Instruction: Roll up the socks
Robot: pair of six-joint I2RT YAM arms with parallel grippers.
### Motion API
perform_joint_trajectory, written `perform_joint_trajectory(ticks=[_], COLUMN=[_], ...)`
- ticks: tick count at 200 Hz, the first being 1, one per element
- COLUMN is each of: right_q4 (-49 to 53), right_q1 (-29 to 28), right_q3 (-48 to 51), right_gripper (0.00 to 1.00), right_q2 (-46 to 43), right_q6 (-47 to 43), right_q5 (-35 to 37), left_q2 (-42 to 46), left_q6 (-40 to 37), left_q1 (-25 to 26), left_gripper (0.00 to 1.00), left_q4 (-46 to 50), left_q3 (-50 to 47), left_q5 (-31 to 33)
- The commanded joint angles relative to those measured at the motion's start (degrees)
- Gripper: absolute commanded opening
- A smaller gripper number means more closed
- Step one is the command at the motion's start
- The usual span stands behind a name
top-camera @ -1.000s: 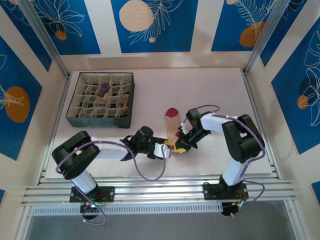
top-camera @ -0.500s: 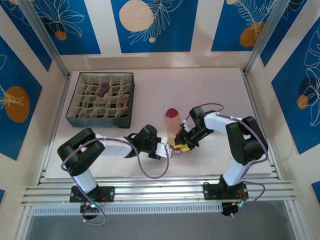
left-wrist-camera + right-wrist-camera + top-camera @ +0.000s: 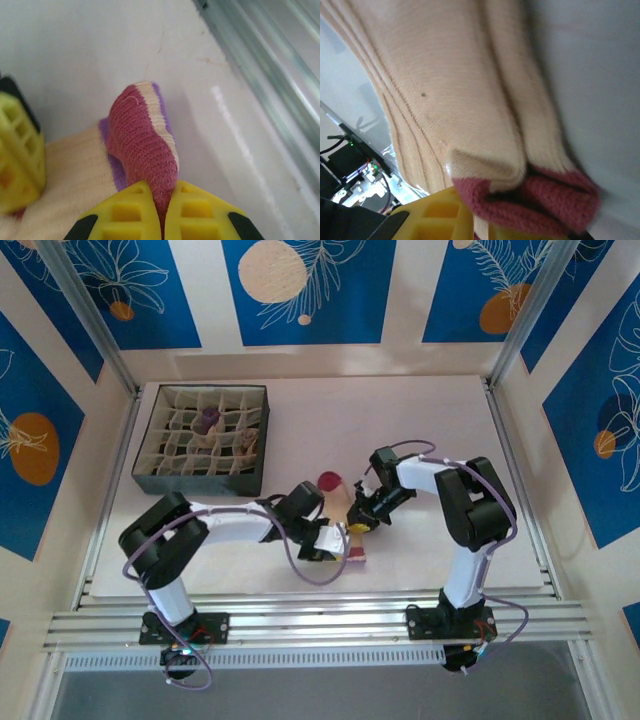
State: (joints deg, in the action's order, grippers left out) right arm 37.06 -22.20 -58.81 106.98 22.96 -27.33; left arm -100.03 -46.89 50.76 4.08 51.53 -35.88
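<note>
The sock [image 3: 345, 512] lies mid-counter, a little toward the near edge, its dark-red toe end turned up toward the far side. The left pincer [image 3: 338, 540] comes in from the left and is clamped tight on a dark-red, striped end of the sock, with fabric squeezed between its yellow fingers [image 3: 135, 210]. The right pincer [image 3: 358, 523] comes in from the right, just beside the left one, pressed against the tan fabric with a dark-red fold bunched at its fingers [image 3: 435, 215]. Whether it grips, I cannot tell.

The two pincers crowd each other over the sock, with little room between them. The near rail [image 3: 320, 620] runs close behind the left pincer, and only a narrow strip of counter [image 3: 430, 410] lies between. The far and right parts of the counter are bare up to the walls.

A celled box [image 3: 150, 476] stands well apart at the far left corner, with a purple roll [image 3: 208, 420] in one cell.
</note>
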Motion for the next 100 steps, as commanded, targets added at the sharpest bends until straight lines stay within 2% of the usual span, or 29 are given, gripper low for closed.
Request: perform_joint_trajectory(ticks=[1, 16, 30, 62, 100], right_q4=[-1.64, -4.39, -7.94, -14.25, -17.96], right_q1=[-2.02, -2.5, -2.1, -0.9, -0.93], right_q3=[-1.16, 0.91, 4.31, 12.35, 18.64], right_gripper=[0.21, 0.32, 0.38, 0.41, 0.43], right_q2=[-0.29, -4.24, -9.03, -17.93, -20.4], right_q6=[-1.43, -1.53, -1.15, -0.81, 0.93], right_q5=[2.67, 3.63, 4.08, 0.85, -2.35], left_q2=[-4.77, -7.72, -9.86, -12.52, -13.1], left_q6=[2.53, 5.04, 7.33, 12.13, 23.28], left_q1=[-2.08, -3.99, -5.43, -7.2, -8.91], left_gripper=[0.0, 0.0, 0.0, 0.0, 0.0], left_q4=[12.24, 14.42, 15.58, 18.02, 12.35], left_q3=[5.72, 8.03, 9.38, 11.99, 10.62], left_q5=[-11.48, -14.99, -16.87, -17.47, -16.3])
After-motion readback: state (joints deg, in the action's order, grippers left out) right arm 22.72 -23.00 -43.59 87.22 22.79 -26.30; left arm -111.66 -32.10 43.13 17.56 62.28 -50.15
